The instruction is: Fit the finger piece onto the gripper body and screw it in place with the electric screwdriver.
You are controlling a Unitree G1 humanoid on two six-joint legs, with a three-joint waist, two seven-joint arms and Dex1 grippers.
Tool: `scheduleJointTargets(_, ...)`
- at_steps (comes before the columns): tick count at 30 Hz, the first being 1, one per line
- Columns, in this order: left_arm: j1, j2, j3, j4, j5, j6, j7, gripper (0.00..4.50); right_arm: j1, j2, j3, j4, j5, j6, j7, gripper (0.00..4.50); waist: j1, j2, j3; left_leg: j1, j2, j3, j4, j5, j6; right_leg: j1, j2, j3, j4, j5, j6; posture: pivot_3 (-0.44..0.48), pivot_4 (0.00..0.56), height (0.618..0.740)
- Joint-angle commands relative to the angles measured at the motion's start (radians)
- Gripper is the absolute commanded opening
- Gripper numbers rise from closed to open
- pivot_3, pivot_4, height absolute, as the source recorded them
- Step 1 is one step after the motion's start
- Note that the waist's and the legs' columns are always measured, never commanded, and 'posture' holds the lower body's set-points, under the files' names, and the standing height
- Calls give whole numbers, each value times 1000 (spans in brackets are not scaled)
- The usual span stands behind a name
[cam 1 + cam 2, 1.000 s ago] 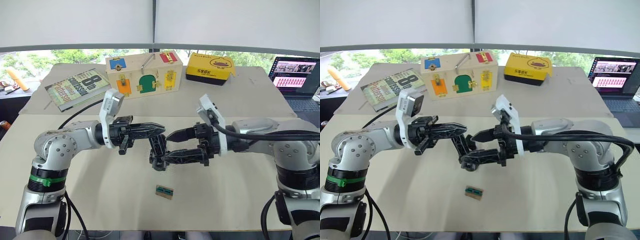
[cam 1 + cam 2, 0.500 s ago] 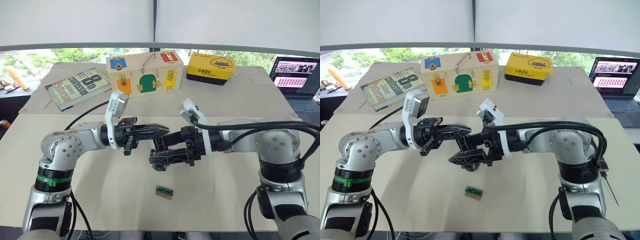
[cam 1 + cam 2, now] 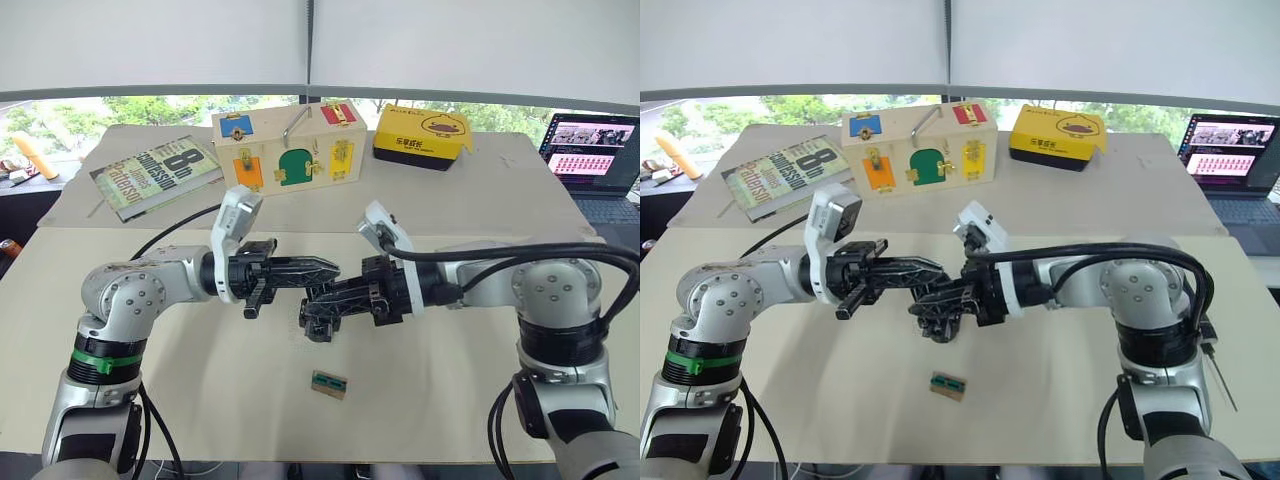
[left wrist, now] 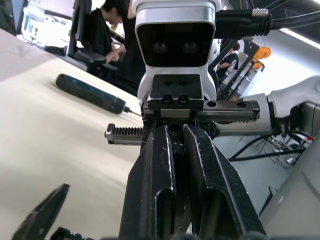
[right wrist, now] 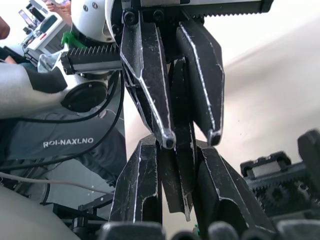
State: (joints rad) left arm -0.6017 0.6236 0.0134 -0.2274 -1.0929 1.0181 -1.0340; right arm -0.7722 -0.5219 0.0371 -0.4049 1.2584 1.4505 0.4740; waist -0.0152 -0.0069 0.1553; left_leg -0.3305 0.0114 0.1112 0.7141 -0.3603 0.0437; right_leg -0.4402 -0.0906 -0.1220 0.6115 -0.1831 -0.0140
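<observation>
Right wrist view, finger piece (image 5: pixel 179 165) pinched between both grippers' jaws

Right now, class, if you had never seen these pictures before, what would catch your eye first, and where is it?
The two black grippers meet tip to tip over the middle of the table: the left gripper and the right gripper, with a slim black finger piece clamped between them and the gripper body just beneath. Behind them stands a colourful wooden latch box, and a small green-and-tan rectangle lies nearer the front edge.

finger piece (image 5: pixel 181 165) mostly hidden between both pincers' fingers, gripper body (image 5: pixel 280 175) cut off at edge
</observation>
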Motion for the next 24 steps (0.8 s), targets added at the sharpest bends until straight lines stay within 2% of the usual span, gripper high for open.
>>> scheduleJointTargets(1, -14, 22, 37, -53, -15, -6, -9, 946, 35, -22, -22, -57, -20, -78, 50, 426, 0, 0, 0, 0, 0, 0, 0, 0, 0, 0, 0, 0, 0, 0, 0, 0, 150, 740)
scheduleJointTargets(3, -11, 39, 40, -58, 10, -26, -21, 1730, 56, -32, -30, -70, -41, -119, 75, 422, 0, 0, 0, 0, 0, 0, 0, 0, 0, 0, 0, 0, 0, 0, 0, 0, 150, 740)
scheduleJointTargets(5, -13, 57, 41, -46, 52, -70, -39, 2699, 77, -42, -44, -79, -64, -179, 122, 422, 0, 0, 0, 0, 0, 0, 0, 0, 0, 0, 0, 0, 0, 0, 0, 0, 150, 740)
scheduleJointTargets(6, -8, 50, 61, -29, 117, -177, -51, 3279, 97, -61, -56, -89, -79, -217, 165, 422, 0, 0, 0, 0, 0, 0, 0, 0, 0, 0, 0, 0, 0, 0, 0, 0, 150, 740)
scheduleJointTargets(9, 24, 101, 63, 6, 255, -368, -162, 4500, 155, -85, -127, -85, -61, -300, 255, 422, 2, 0, 0, 0, 0, 0, 0, 0, 0, 0, 0, 0, 0, 0, 0, 0, 150, 740)
scheduleJointTargets(11, 67, 159, 56, 36, 351, -494, -251, 4500, 202, -128, -145, -98, -96, -347, 312, 422, 1, 0, 0, 0, -1, 2, 0, 0, 0, 0, 0, -1, 0, 0, 0, 0, 150, 740)
scheduleJointTargets(14, 87, 194, 75, 90, 408, -594, -307, 4500, 239, -156, -151, -111, -140, -423, 365, 422, 1, 0, 0, 0, 0, 2, 0, 0, 0, 0, 0, -1, -1, 0, 0, 0, 150, 740)
scheduleJointTargets(16, 138, 255, 67, 208, 511, -739, -403, 4500, 263, -173, -146, -111, -224, -530, 429, 422, -1, 0, 0, -1, 0, 2, 0, 0, 0, -1, 0, -1, -1, 0, 0, 0, 150, 740)
scheduleJointTargets(18, 188, 288, 41, 302, 578, -826, -472, 4500, 280, -135, -162, -94, -277, -635, 450, 422, -5, 0, 0, 0, 1, 3, 0, 0, -1, -1, 1, 0, -1, 0, 0, 0, 150, 740)
scheduleJointTargets(22, 243, 221, 11, 404, 639, -961, -485, 4500, 387, -145, -102, -81, -472, -929, 657, 421, 8, 1, 0, 0, 1, 5, -1, 1, -1, -1, 0, 0, -1, -2, 0, 0, 150, 740)
scheduleJointTargets(24, 275, 187, -1, 420, 661, -1013, -487, 4500, 425, -127, -99, -77, -493, -972, 663, 421, 15, 1, 0, -2, 1, 5, 0, 0, -1, -1, 0, -1, -1, -2, 1, 0, 150, 740)
